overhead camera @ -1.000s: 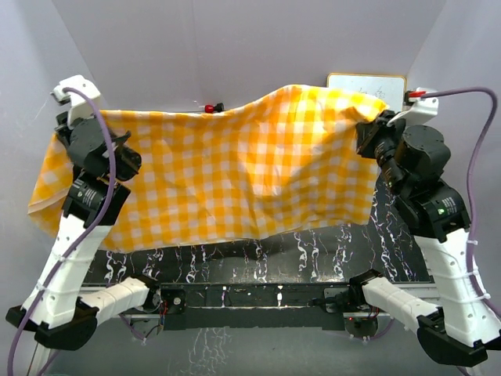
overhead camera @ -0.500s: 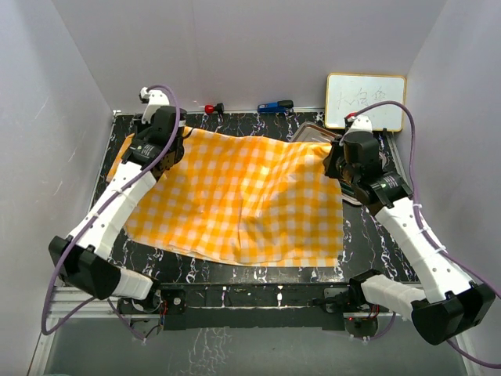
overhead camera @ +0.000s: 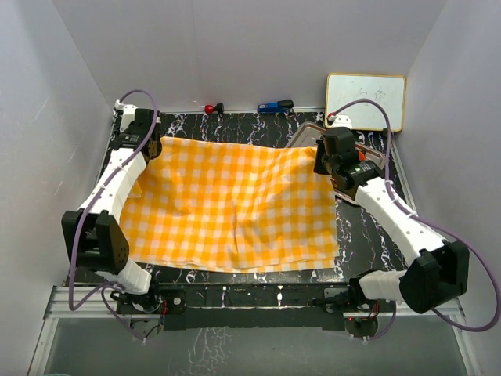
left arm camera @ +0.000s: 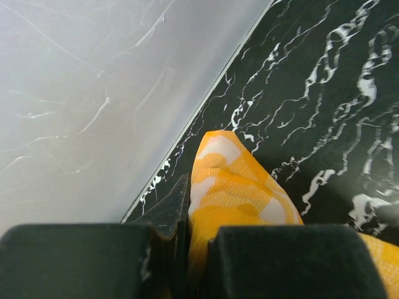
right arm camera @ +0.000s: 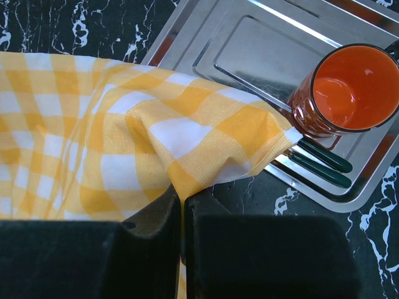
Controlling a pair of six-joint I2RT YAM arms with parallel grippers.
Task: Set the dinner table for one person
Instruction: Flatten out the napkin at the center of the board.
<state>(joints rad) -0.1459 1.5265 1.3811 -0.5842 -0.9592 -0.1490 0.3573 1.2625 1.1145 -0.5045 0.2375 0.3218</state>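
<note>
An orange-and-white checked cloth (overhead camera: pixel 235 196) is being spread over the black marble-veined dinner table (overhead camera: pixel 235 125). At the cloth's far left corner, my left gripper (overhead camera: pixel 145 142) is raised above the table. The left wrist view shows that gripper (left arm camera: pixel 190 218) shut on the corner of the cloth (left arm camera: pixel 237 187), close to the left wall. My right gripper (overhead camera: pixel 322 162) is at the far right corner. In the right wrist view it (right arm camera: pixel 182 205) is shut on a fold of the cloth (right arm camera: pixel 174 137), whose corner overlaps the steel tray (right arm camera: pixel 249 43).
The tray holds an orange tumbler (right arm camera: pixel 349 87) and dark-handled cutlery (right arm camera: pixel 321 163). At the back wall stand a small whiteboard (overhead camera: pixel 365 100), a red object (overhead camera: pixel 211 108) and a blue object (overhead camera: pixel 274 105). White walls close in on three sides.
A second ago both arms held the cloth up in the air. They have since swung forward and down, and the cloth now lies partly on the table, its far edge still held up.
</note>
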